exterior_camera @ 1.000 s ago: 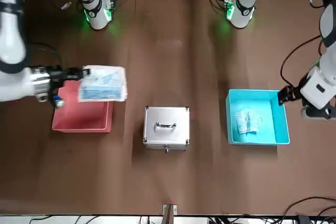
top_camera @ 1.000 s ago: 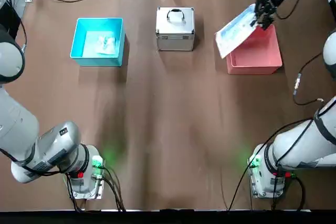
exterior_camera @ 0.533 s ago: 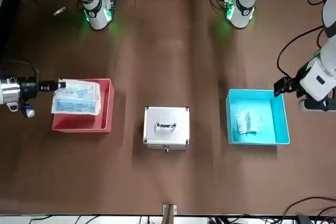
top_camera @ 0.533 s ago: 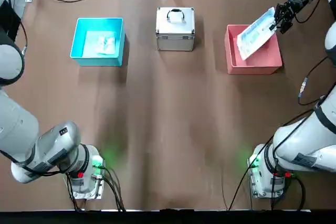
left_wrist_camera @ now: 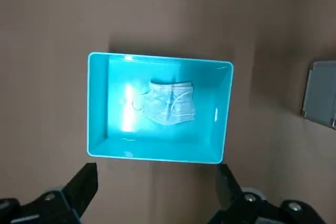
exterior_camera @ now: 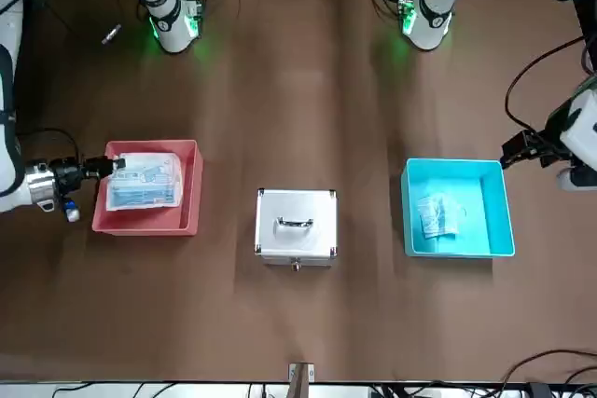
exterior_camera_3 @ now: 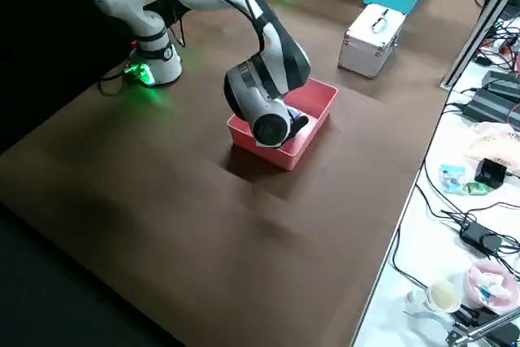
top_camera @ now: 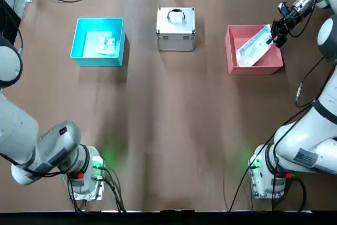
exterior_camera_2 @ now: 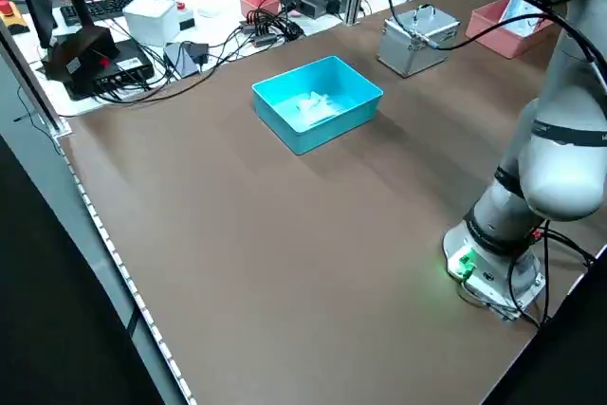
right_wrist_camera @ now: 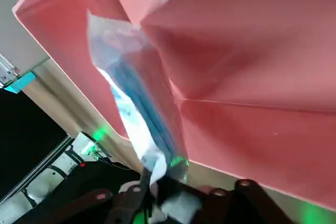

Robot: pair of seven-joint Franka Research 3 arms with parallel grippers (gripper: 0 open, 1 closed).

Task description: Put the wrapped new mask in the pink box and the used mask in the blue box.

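A: Step in hand, by judgement: release of the wrapped new mask. Where, and held how?

B: Inside the walls of the pink box, tilted, end pinched in the right gripper, at the box's outer side. Height above the floor: cannot tell.

A: Method?

B: Lower a little, keeping the whole packet within the rim. Open slowly, both fingers equally. Check for film clinging to a finger, then lift straight up, clear of the wall. Risk: dragging the slick wrapper back over the rim.

A: Left gripper?

B: Open, nothing between the fingers; poised near the blue box. Used mask lying inside that box, so best left alone.

A: Counts, on the table?

B: Wrapped packet, one. Used mask, one. Pink box, one. Blue box, one. Silver case, one. Grippers, two: one loaded, one unloaded.
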